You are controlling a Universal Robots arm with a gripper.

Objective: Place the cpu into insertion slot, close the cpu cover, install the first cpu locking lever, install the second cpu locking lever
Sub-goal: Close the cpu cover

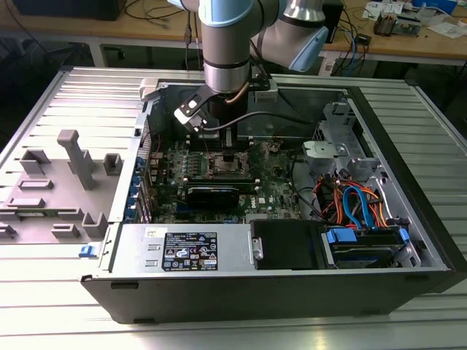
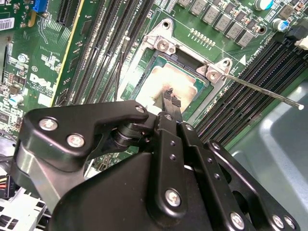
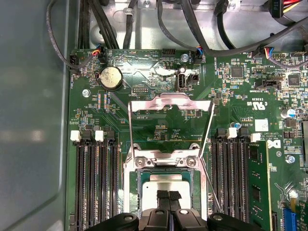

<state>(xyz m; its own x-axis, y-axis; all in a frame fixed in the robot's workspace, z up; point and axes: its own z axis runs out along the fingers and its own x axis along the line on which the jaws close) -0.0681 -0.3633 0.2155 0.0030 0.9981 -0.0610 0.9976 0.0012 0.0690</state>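
Note:
The cpu (image 3: 168, 182), a dull silver square, lies flat in the insertion slot (image 3: 166, 161) on the green motherboard. In the second wrist view the cpu (image 2: 154, 84) sits inside the slot's silvery surround (image 2: 163, 43). My gripper (image 3: 168, 196) is shut, its black fingertips (image 2: 171, 98) together at the chip's top face with nothing between them. The cpu cover (image 3: 144, 109) is flipped back open beyond the slot. One thin locking lever (image 2: 260, 89) sticks out sideways, unlatched. In the exterior view the gripper (image 1: 228, 157) hangs straight down over the slot.
Long black RAM slots (image 3: 94, 183) flank the slot on both sides. The open case's walls (image 1: 350, 98) enclose the board, with a power supply (image 1: 182, 248) and blue-cabled drive bay (image 1: 361, 211) nearby. A grey fixture (image 1: 66, 182) stands at the exterior view's left.

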